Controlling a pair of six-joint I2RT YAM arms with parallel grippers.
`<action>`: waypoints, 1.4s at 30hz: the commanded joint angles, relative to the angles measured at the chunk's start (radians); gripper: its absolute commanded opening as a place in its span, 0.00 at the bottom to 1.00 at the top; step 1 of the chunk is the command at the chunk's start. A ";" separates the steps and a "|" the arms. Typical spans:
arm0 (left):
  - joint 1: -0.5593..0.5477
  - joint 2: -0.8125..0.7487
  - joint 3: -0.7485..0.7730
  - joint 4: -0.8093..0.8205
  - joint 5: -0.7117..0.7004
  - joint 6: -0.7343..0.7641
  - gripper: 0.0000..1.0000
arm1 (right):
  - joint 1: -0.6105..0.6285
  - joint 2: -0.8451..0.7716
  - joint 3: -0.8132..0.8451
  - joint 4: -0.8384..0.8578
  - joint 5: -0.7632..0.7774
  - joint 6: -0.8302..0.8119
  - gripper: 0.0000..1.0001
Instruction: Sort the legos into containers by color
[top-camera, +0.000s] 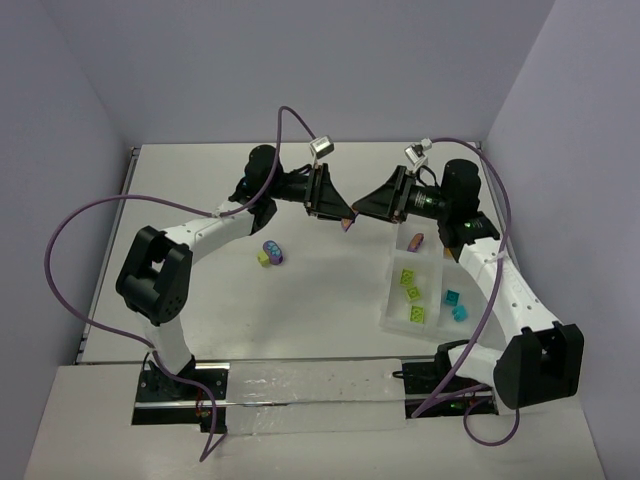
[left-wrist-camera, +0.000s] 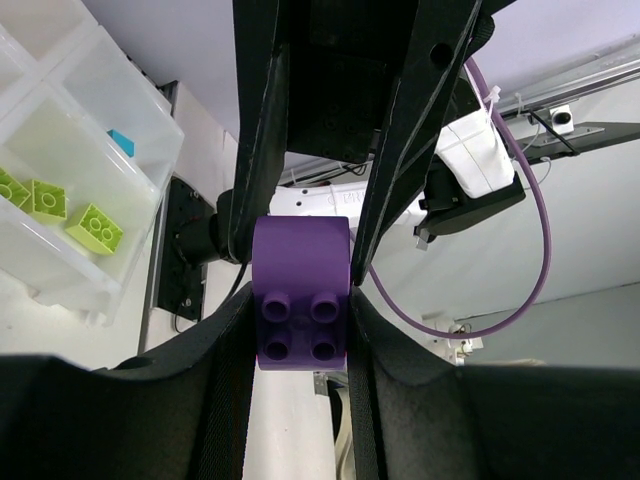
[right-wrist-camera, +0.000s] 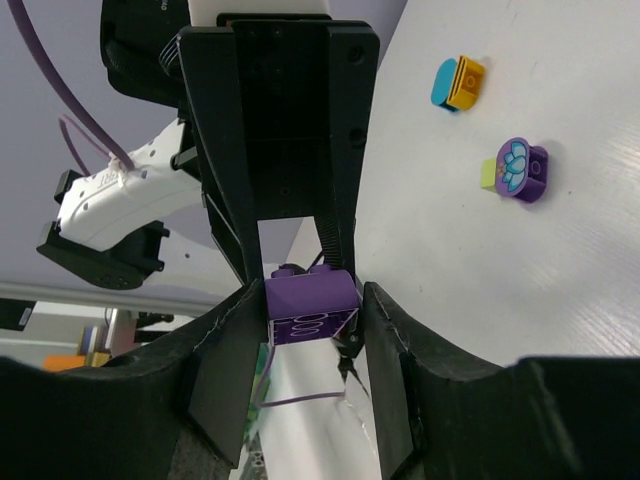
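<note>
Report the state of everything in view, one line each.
Left claw: shut on purple brick.
Right claw: shut on the same brick.
Tray: partly filled, colours kept apart.
Teal-orange pair: joined, loose on table.
Purple-lime pair: joined, loose on table.

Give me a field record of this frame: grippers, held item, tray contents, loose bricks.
left gripper: shut on purple brick
right gripper: shut on the same brick, from the opposite side
brick position: in the air between the arms
tray: second purple brick, three lime bricks, two teal bricks, colours in separate compartments
loose on table: teal-orange pair, purple-lime pair
</note>
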 joint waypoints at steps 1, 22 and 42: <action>-0.004 -0.024 0.025 0.060 0.013 -0.001 0.00 | 0.023 0.019 0.033 0.060 -0.037 0.011 0.43; 0.095 -0.129 0.145 -1.051 -0.364 0.741 0.99 | -0.140 0.020 0.268 -0.708 0.995 -0.354 0.00; 0.204 -0.049 0.247 -1.421 -1.276 0.702 0.99 | -0.119 0.373 0.316 -0.611 1.130 -0.379 0.41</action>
